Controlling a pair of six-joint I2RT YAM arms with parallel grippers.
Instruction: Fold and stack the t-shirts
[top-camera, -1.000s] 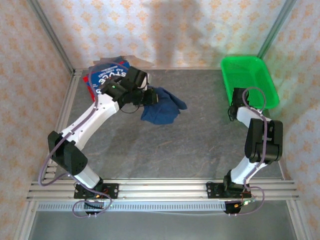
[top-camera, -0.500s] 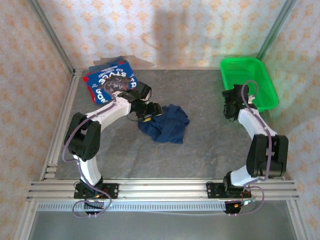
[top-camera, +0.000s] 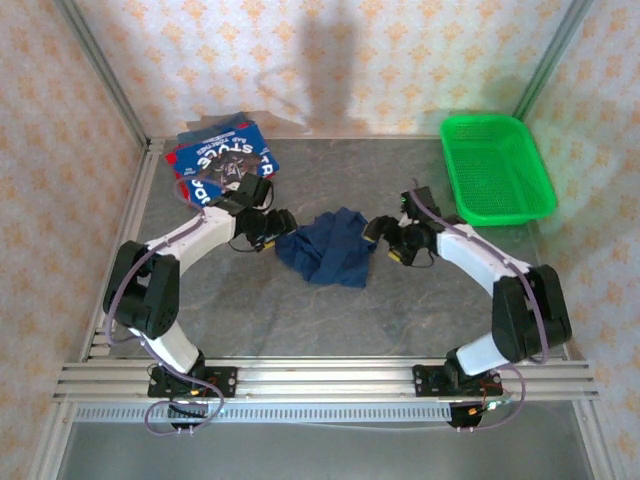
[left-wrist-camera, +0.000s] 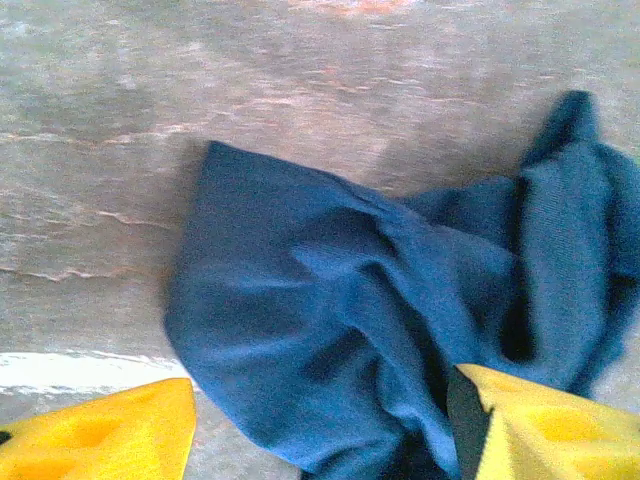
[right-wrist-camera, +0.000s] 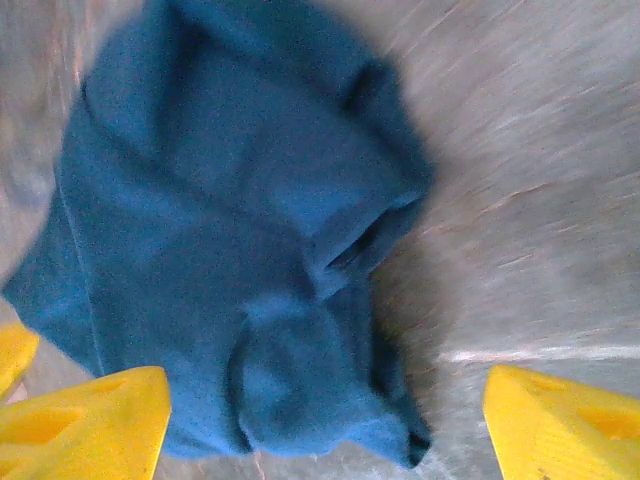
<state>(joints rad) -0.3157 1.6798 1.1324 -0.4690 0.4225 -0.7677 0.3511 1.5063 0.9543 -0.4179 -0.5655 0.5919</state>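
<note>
Crumpled navy t-shirt (top-camera: 328, 248) lies mid-way across the surface (top-camera: 300, 310). Left pincer (top-camera: 270, 226) sits at its left edge and right pincer (top-camera: 385, 238) at its right edge. Both have fingers apart, nothing clamped. Folded shirts (top-camera: 220, 160) in far left corner: white lettering, not clearly legible.

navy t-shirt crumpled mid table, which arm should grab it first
Left, narrowly: the left pincer, open, straddles an edge of the navy t-shirt, cloth reaching one finger. The right pincer is open beside it too.
</note>
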